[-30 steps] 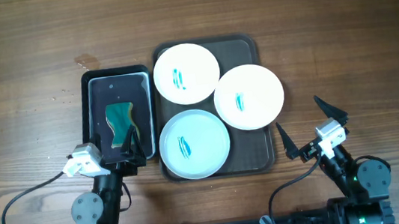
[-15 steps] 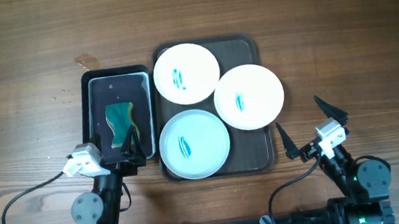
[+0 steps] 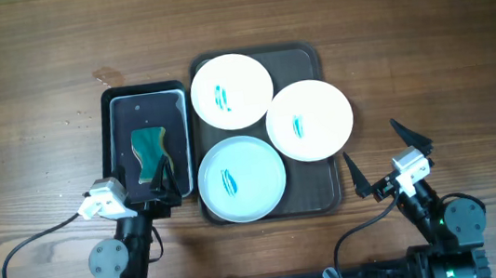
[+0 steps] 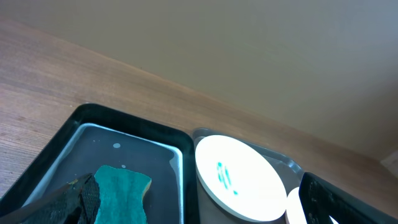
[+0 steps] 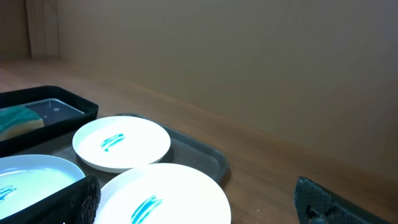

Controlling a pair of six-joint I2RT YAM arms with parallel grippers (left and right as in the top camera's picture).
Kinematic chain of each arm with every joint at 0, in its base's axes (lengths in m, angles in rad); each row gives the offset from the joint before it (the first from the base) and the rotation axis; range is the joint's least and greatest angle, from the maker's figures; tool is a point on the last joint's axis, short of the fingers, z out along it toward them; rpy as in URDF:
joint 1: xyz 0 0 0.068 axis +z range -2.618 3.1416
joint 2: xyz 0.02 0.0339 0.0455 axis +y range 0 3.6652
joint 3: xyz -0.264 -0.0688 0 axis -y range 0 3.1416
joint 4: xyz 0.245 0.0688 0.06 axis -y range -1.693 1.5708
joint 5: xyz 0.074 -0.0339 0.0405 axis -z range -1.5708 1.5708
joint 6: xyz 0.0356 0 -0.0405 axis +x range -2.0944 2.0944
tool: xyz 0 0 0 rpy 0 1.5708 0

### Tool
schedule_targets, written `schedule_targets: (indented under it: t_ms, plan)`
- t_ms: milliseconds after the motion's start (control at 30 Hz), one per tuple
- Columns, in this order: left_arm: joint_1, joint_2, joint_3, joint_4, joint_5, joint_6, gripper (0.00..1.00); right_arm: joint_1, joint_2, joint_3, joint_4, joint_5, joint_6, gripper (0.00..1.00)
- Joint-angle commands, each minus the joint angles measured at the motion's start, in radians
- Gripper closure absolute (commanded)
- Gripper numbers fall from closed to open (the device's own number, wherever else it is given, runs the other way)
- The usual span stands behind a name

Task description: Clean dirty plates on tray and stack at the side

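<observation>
Tray (image 3: 321, 189): large, dark brown, at the middle of the table, holding all three plates.
Far plate (image 3: 231, 91): at the tray's far left corner, with a teal smear at its centre.
Right plate (image 3: 310, 120): on the tray's right side, overhanging the right rim, with a teal smear at its centre; its edge meets the far plate's.
Near plate (image 3: 241, 179): at the tray's near left corner, with a teal smear at its centre; it lies just beside the other two.
Black tray (image 3: 106, 127): smaller, just left of the brown tray, the two rims side by side.
Sponge (image 3: 149, 153): green, lying in the black tray, towards its near half.
Left gripper (image 4: 199, 190): over the near end of the black tray, fingers spread wide and grasping nothing; in the left wrist view the sponge lies just by one finger, and contact cannot be told.
Right gripper (image 3: 368, 139): above the bare table (image 3: 16, 72), near and right of the brown tray, fingers spread wide and released, holding nothing.
Change from half a second and a second ago: nothing has moved; plates, sponge, both trays and both arms sit exactly as before, and all three smears are unwiped.
</observation>
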Motion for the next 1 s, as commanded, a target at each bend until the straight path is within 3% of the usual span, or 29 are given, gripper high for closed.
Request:
schedule_targets:
  t_ms: [0, 967]
  plan:
    - [-0.006, -0.007, -0.010, 0.001, -0.013, 0.002, 0.00, -0.002, -0.006, -0.002, 0.003, 0.003, 0.011, 0.00]
    - [-0.006, -0.007, -0.010, 0.002, -0.024, -0.002, 0.00, -0.002, -0.006, -0.002, 0.016, -0.005, 0.005, 0.00]
